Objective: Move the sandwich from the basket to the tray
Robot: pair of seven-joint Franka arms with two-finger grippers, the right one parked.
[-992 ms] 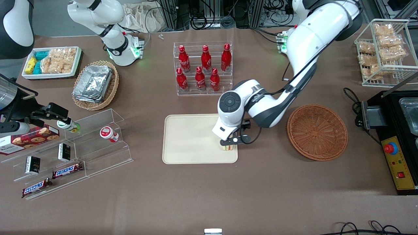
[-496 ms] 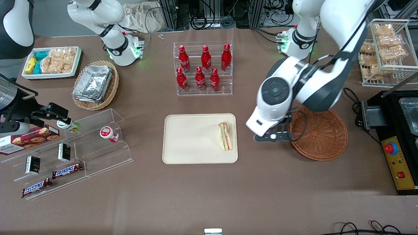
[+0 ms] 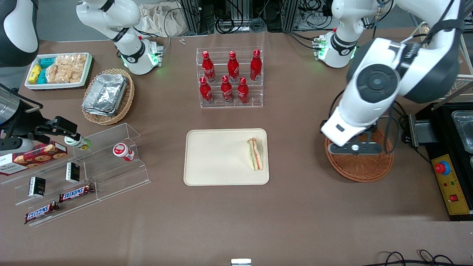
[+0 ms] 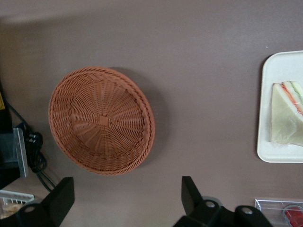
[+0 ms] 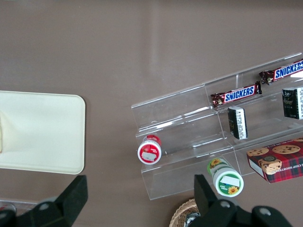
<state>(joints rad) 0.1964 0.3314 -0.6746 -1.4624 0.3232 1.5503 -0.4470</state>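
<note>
One sandwich point(image 3: 255, 154) on one cream tray point(image 3: 218, 157). One reddish-brown basket point(image 3: 360, 168), with the left arm's gripper point(image 3: 354, 148) above it, fingers spread apart. Six red bottles point(image 3: 229, 77) in one clear rack. One tan basket point(image 3: 123, 99) of foil trays. Two Snickers bars point(image 3: 75, 192), two small dark boxes point(image 3: 37, 186), two capped jars point(image 3: 122, 151), one cookie box point(image 3: 33, 157).

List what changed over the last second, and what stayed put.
The gripper let go of the sandwich, rose off the tray and swung toward the working arm's end of the table; it now hangs over the basket, jaws open and empty. The sandwich, released, lies on the tray at its edge nearest the basket. The tray, basket and the cola bottles did not move.
</note>
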